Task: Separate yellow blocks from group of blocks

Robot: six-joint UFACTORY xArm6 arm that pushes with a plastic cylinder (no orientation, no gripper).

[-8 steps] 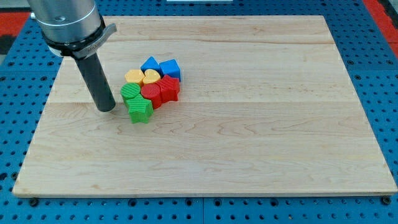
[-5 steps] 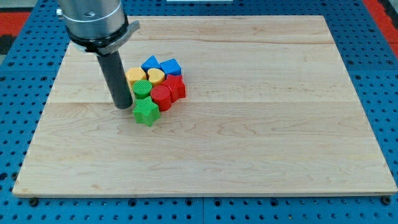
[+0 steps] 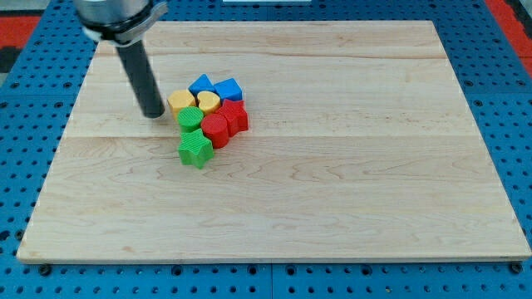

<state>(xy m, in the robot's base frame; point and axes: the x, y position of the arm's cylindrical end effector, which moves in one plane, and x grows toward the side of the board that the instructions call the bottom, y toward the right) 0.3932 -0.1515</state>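
While my tip (image 3: 153, 114) rests on the wooden board (image 3: 349, 183) just left of the cluster, the two yellow blocks (image 3: 180, 102) (image 3: 208, 101) sit packed among blue (image 3: 200, 85) (image 3: 228, 88), red (image 3: 233, 116) (image 3: 216, 129) and green (image 3: 191, 117) (image 3: 195, 149) ones — the rod is bare, with no fingers to open or close — toward the view's upper left

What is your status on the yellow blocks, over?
My tip at view's left of cluster, beside yellow block. Yellow heart-shaped block to the right of it. Both packed against blue and green blocks.
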